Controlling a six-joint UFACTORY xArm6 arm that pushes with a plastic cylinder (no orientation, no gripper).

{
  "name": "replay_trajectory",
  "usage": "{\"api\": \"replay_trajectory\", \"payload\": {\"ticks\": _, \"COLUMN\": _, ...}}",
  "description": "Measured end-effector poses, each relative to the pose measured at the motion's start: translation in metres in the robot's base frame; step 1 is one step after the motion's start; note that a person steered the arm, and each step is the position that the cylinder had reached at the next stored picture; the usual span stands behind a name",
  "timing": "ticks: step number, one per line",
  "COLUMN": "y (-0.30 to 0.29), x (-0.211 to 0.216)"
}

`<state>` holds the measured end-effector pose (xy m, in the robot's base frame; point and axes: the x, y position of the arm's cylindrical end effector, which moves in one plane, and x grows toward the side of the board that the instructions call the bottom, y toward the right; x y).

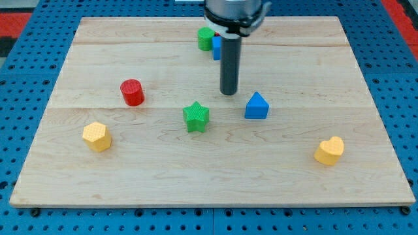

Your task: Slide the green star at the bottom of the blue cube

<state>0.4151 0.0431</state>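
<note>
The green star (196,117) lies near the middle of the wooden board (157,176). The blue cube (216,47) sits near the view's top, mostly hidden behind the rod, next to a green block (206,38). My tip (228,92) rests on the board, up and to the right of the green star, apart from it, and just left of a blue triangular block (257,106). The blue cube is straight above my tip in the view.
A red cylinder (132,92) stands at the left. A yellow hexagonal block (97,136) lies at the lower left. A yellow heart (329,151) lies at the lower right. The board sits on a blue pegboard (32,78).
</note>
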Motion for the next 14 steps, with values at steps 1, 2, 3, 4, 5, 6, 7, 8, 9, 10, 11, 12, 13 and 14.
{"api": "replay_trajectory", "payload": {"ticks": 1, "y": 0.006, "x": 0.033}}
{"api": "replay_trajectory", "payload": {"ticks": 2, "y": -0.006, "x": 0.074}}
{"api": "replay_trajectory", "payload": {"ticks": 3, "y": -0.058, "x": 0.092}}
{"api": "replay_trajectory", "payload": {"ticks": 4, "y": -0.090, "x": 0.074}}
{"api": "replay_trajectory", "payload": {"ticks": 5, "y": -0.094, "x": 0.048}}
{"api": "replay_trajectory", "payload": {"ticks": 6, "y": -0.094, "x": 0.033}}
{"api": "replay_trajectory", "payload": {"ticks": 7, "y": -0.094, "x": 0.027}}
{"api": "replay_trajectory", "payload": {"ticks": 8, "y": -0.094, "x": 0.023}}
{"api": "replay_trajectory", "payload": {"ticks": 9, "y": -0.094, "x": 0.022}}
{"api": "replay_trajectory", "payload": {"ticks": 10, "y": -0.095, "x": 0.018}}
{"api": "replay_trajectory", "payload": {"ticks": 11, "y": -0.082, "x": 0.017}}
{"api": "replay_trajectory", "payload": {"ticks": 12, "y": -0.073, "x": 0.002}}
{"api": "replay_trajectory", "payload": {"ticks": 13, "y": -0.065, "x": -0.021}}
{"api": "replay_trajectory", "payload": {"ticks": 14, "y": -0.060, "x": -0.016}}
